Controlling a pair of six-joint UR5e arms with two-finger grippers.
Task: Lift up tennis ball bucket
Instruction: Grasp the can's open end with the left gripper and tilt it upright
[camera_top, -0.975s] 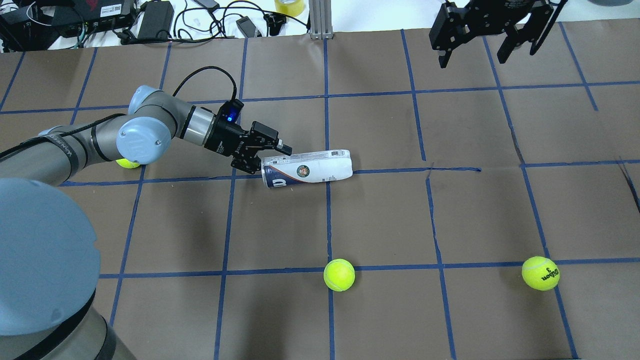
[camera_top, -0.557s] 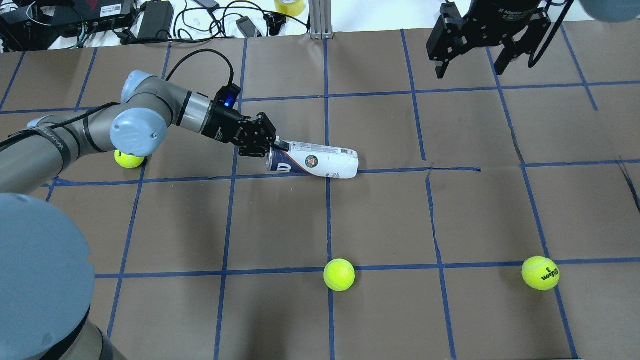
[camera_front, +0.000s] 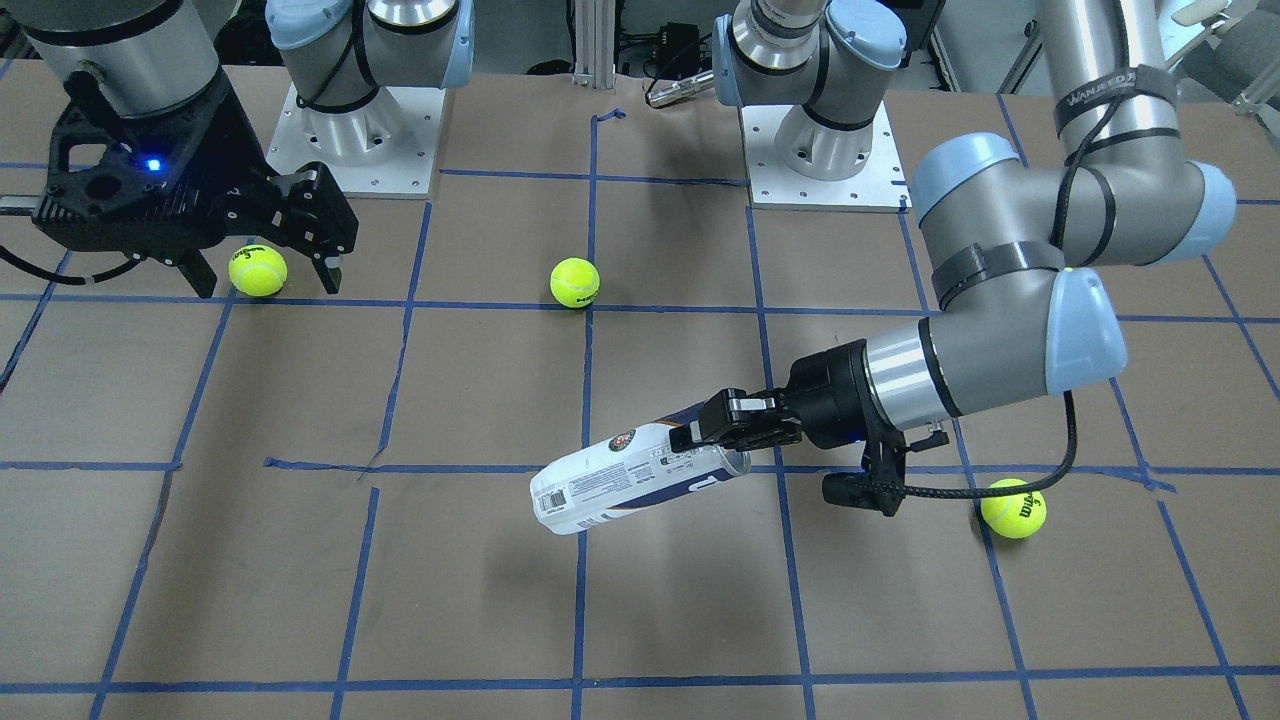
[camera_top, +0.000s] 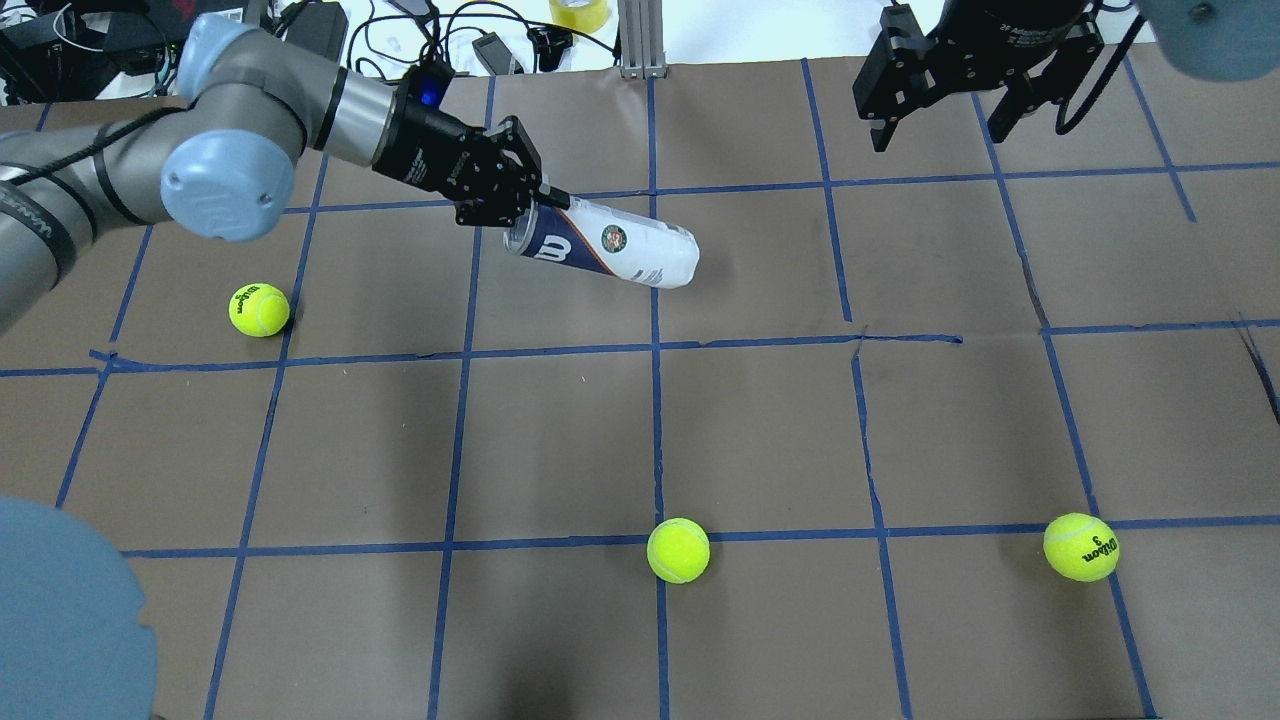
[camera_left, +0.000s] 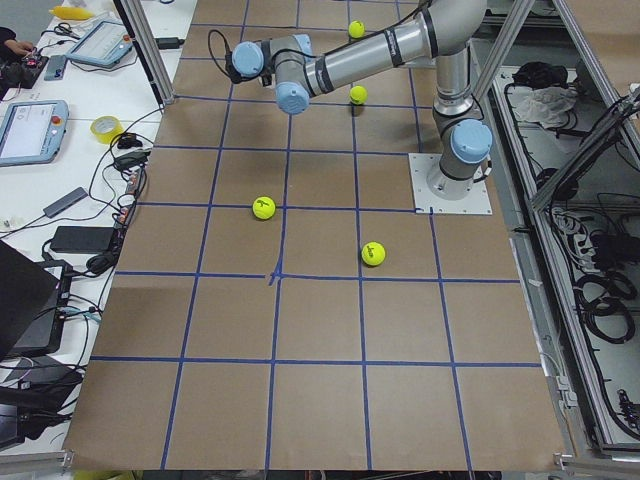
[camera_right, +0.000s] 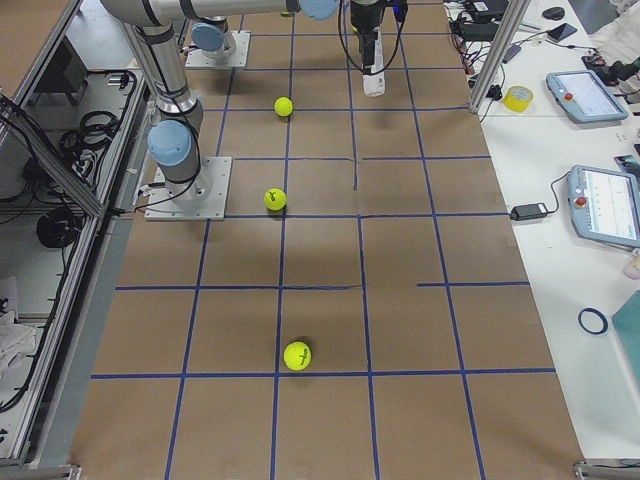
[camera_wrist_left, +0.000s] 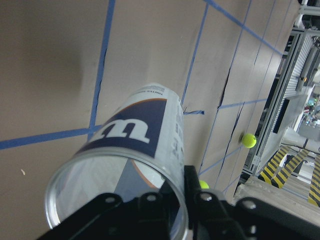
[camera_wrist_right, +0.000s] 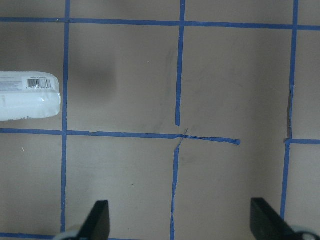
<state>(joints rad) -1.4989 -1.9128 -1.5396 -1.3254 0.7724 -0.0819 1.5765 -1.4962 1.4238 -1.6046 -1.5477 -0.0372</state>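
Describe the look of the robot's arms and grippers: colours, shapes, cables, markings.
The left arm and right arm are silver-grey tubes with pale-blue joint caps. The left carries a black cable and lettered black straps. The left gripper and right gripper are black, two-fingered.

The tennis ball bucket (camera_top: 603, 243) hangs tilted above the table (camera_top: 760, 430), beyond its centre, with its open end in the left gripper (camera_top: 540, 200). The left ball (camera_top: 259, 309) lies nearer the robot. The centre ball (camera_top: 678, 550) and the right ball (camera_top: 1080, 546) lie nearer still. The right gripper (camera_top: 940, 125) hangs over the far right.
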